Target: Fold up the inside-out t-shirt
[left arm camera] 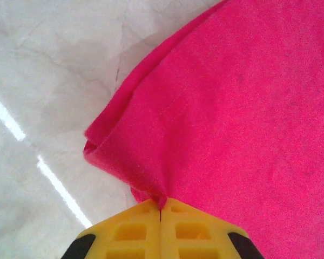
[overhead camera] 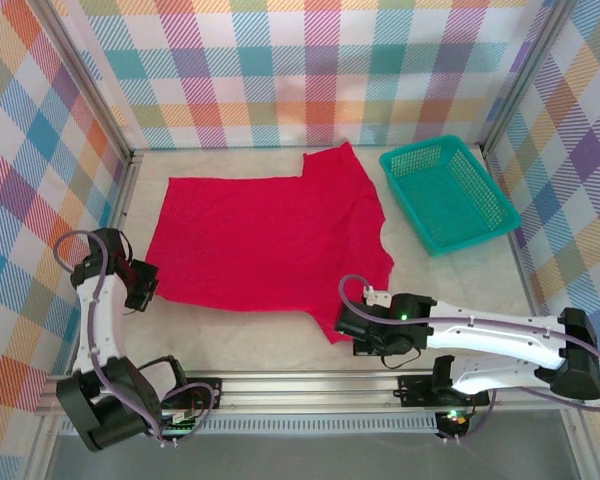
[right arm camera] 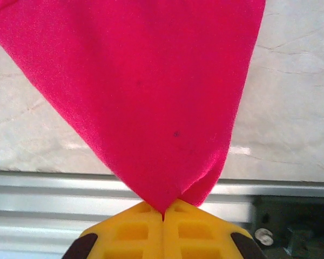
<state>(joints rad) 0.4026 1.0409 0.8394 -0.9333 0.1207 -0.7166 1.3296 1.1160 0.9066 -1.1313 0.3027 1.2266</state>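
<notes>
The bright red inside-out t-shirt [overhead camera: 265,240] lies spread flat across the middle of the table. My left gripper [overhead camera: 145,285] is at the shirt's near left corner, its yellow jaws shut on a pinch of the red cloth [left arm camera: 162,202]. My right gripper [overhead camera: 342,325] sits at the shirt's near right corner by the table's front edge. Its yellow jaws are shut on the pointed tip of that corner [right arm camera: 163,208], and the t-shirt [right arm camera: 140,91] fans out away from them. In the left wrist view the t-shirt [left arm camera: 243,124] has a folded edge at its left side.
A teal mesh basket [overhead camera: 448,192] stands at the back right, just beyond the shirt's sleeve. A metal rail [overhead camera: 310,385] runs along the front edge, right below my right gripper. Checked walls close in the table on three sides.
</notes>
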